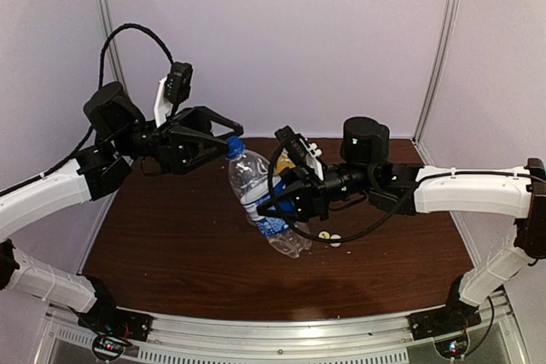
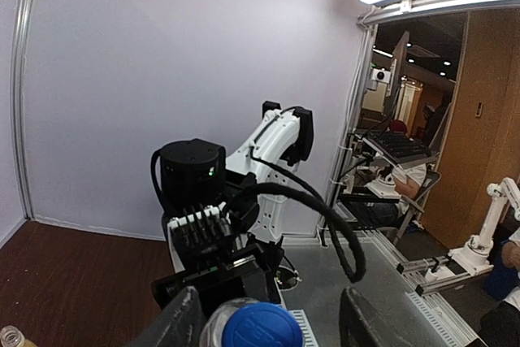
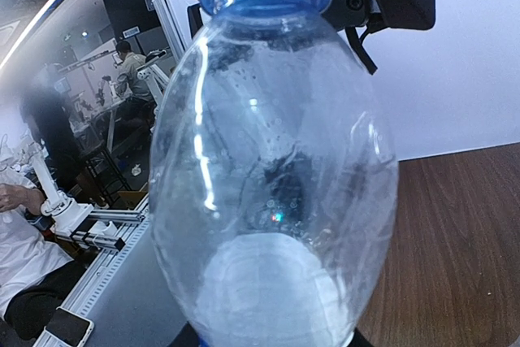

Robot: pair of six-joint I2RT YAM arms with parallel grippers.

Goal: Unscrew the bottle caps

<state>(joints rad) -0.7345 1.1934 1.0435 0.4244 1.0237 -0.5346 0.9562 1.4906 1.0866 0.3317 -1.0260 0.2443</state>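
1. Top view: the right gripper (image 1: pixel 275 205) pinched the tall clear bottle (image 1: pixel 247 172) at its label, holding it tilted above the table (image 1: pixel 171 245). The left gripper (image 1: pixel 223 147) had its jaws spread around the bottle's blue cap (image 1: pixel 234 146).
2. Left wrist: the fingers (image 2: pixel 175 323) flanked the cap atop the bottle, with a gap on either side.
3. Right wrist: the bottle filled the view, cap on its neck. The gripper's own jaws were hidden beneath the bottle.

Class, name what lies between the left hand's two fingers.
The blue cap of the clear bottle, with a gap on either side; the left wrist view shows it.
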